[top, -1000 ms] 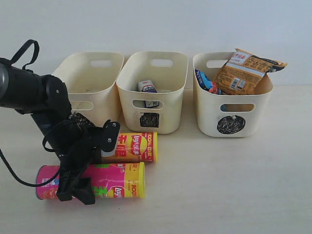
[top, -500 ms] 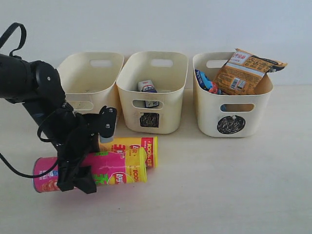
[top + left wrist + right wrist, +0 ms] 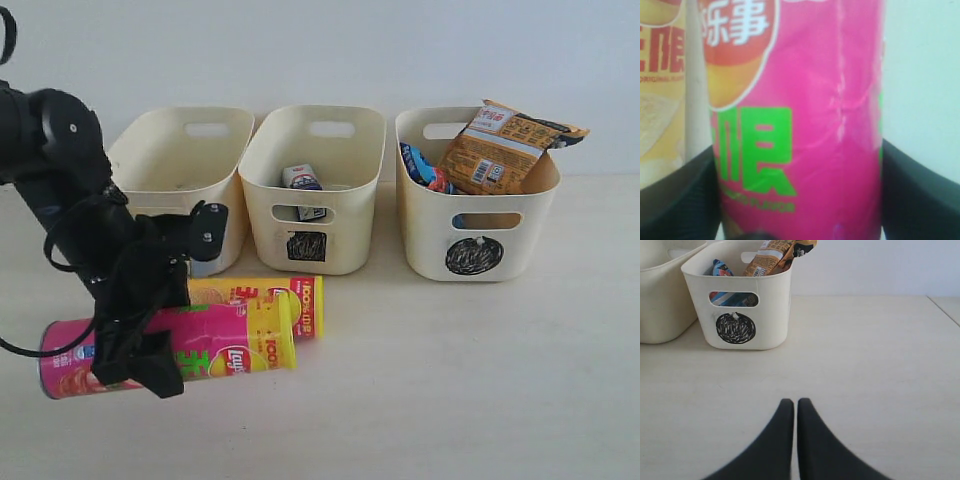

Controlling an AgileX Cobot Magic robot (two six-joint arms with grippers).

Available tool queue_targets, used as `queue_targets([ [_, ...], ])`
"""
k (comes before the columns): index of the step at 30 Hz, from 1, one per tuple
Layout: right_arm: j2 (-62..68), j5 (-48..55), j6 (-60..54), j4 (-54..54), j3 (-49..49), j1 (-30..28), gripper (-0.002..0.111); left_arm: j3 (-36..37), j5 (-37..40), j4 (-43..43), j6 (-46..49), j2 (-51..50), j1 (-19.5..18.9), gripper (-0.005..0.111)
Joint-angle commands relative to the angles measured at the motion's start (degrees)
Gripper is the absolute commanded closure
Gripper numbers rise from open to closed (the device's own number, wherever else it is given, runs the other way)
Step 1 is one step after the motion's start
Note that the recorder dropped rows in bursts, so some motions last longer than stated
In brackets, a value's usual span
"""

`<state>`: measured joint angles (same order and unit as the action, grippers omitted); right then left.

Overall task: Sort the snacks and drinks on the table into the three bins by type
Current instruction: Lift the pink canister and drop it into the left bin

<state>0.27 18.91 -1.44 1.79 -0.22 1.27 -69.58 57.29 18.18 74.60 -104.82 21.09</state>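
My left gripper is shut on the pink chip tube, which hangs level just above the table. In the left wrist view the pink tube fills the gap between the black fingers. Right behind it the yellow chip tube lies on the table. The middle bin holds the white and blue carton. The right bin, marked with a circle, holds the orange-brown packet and the blue packet. My right gripper is shut and empty over bare table.
The left bin stands behind my left arm, which hides its mark. The white and blue carton shows through the middle bin's handle slot. In the right wrist view the circle bin stands ahead, with the table's edge far off to one side.
My left gripper has lifted the pink tube off the table and carried it left, away from the yellow tube. The right gripper's earlier position is not shown.
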Motion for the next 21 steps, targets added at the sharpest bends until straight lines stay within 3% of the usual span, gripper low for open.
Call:
queue_targets([
  [1,-0.27,-0.32,-0.16,-0.05,0.22,-0.16,0.108,-0.42,0.47,1.92,-3.31,6.24,0.20,0.103],
  [5,-0.27,-0.32,-0.16,-0.05,0.22,-0.16,0.108,-3.40,-4.84,0.38,-11.38,10.19,0.10,0.103],
  [11,-0.27,-0.32,-0.16,-0.05,0.22,-0.16,0.108,-8.45,-19.02,0.04,-22.79,12.44,0.10,0.103],
  [15,-0.27,-0.32,-0.16,-0.05,0.22,-0.16,0.108,-9.49,-33.61,0.04,-32.22,12.44,-0.67,0.103],
  [18,-0.27,-0.32,-0.38,-0.05,0.22,-0.16,0.108,-10.16,-42.83,0.04,-37.53,10.95,-2.43,0.103],
  [21,-0.27,-0.32,-0.38,-0.05,0.22,-0.16,0.108,-13.03,-44.91,0.04,-39.67,7.39,-4.69,0.103],
])
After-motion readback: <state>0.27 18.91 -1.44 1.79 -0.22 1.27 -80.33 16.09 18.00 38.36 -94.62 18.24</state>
